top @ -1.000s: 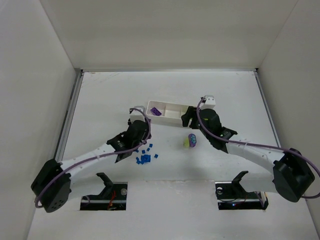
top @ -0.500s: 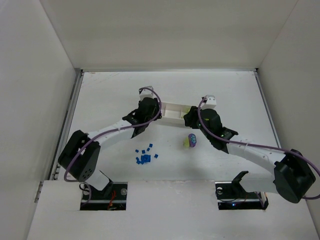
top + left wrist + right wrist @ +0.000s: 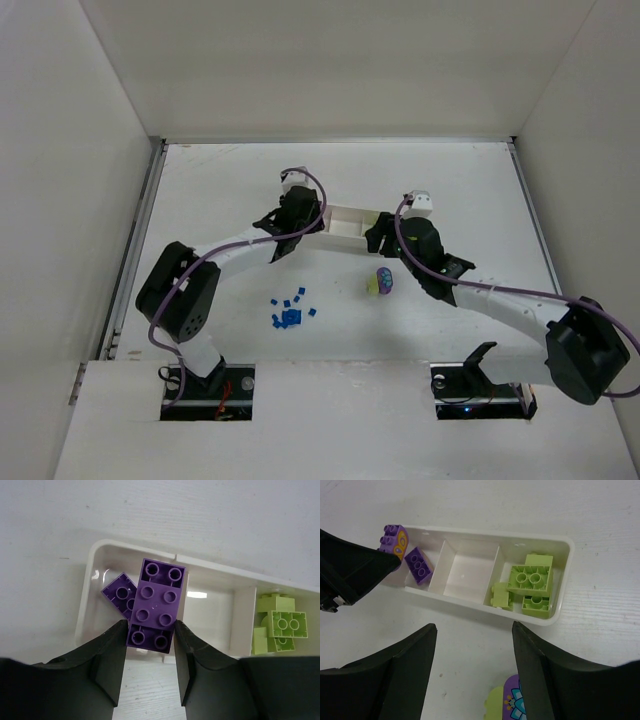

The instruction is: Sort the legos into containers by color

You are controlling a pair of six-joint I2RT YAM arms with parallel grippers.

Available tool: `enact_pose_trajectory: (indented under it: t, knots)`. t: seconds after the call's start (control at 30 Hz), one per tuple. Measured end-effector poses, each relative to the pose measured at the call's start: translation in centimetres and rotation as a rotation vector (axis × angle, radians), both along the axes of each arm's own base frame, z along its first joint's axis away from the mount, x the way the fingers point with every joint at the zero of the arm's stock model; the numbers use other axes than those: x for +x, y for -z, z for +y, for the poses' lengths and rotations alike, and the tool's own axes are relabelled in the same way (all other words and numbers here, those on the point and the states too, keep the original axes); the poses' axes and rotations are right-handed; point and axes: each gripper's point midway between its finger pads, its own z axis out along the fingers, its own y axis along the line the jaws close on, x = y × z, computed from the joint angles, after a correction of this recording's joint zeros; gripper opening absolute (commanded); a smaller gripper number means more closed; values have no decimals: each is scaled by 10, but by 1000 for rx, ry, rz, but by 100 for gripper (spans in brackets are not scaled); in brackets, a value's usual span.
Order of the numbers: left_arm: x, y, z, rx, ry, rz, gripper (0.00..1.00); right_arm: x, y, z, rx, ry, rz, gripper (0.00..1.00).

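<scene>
My left gripper point(image 3: 150, 636) is shut on a purple brick point(image 3: 155, 605) and holds it over the left compartment of the white tray point(image 3: 86, 590), where another purple brick point(image 3: 118, 592) lies. In the top view the left gripper point(image 3: 299, 214) is at the tray's point(image 3: 345, 238) left end. My right gripper point(image 3: 474, 650) is open and empty just in front of the tray point(image 3: 485, 608). The right compartment holds yellow-green bricks point(image 3: 530, 580) and the middle one is bare. Several tiny blue bricks point(image 3: 290, 312) lie on the table.
A yellow-green and purple decorated piece point(image 3: 380, 283) lies on the table just near of the right gripper point(image 3: 377, 236); it also shows at the bottom edge of the right wrist view point(image 3: 512, 705). White walls enclose the table on three sides.
My left arm swung from beside the blue bricks up to the tray's left end, carrying the purple brick. The right arm has barely moved.
</scene>
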Motion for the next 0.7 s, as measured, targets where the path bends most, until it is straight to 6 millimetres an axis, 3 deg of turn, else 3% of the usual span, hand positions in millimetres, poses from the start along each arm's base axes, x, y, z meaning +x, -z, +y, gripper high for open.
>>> enact_pose_trajectory:
  t: [0.17, 0.3, 0.47, 0.53, 0.6, 0.7]
  knots:
    - [2, -1, 2, 8, -12, -9, 48, 1, 0, -1, -2, 5, -1, 69]
    - [3, -3, 4, 9, -19, -19, 49, 1, 0, -3, -5, 14, -3, 67]
    - [-5, -16, 12, -8, -22, -47, 44, -6, 6, -10, -5, 33, 5, 41]
    - [-14, -24, 15, -23, -18, -67, 42, -18, 15, -15, -7, 41, 25, 39]
    - [-26, -33, 15, -44, -5, -93, 42, -33, 25, -17, -21, 37, 54, 44]
    - [-51, -42, 7, -84, 40, -120, 42, -54, 41, -18, -57, 29, 106, 70]
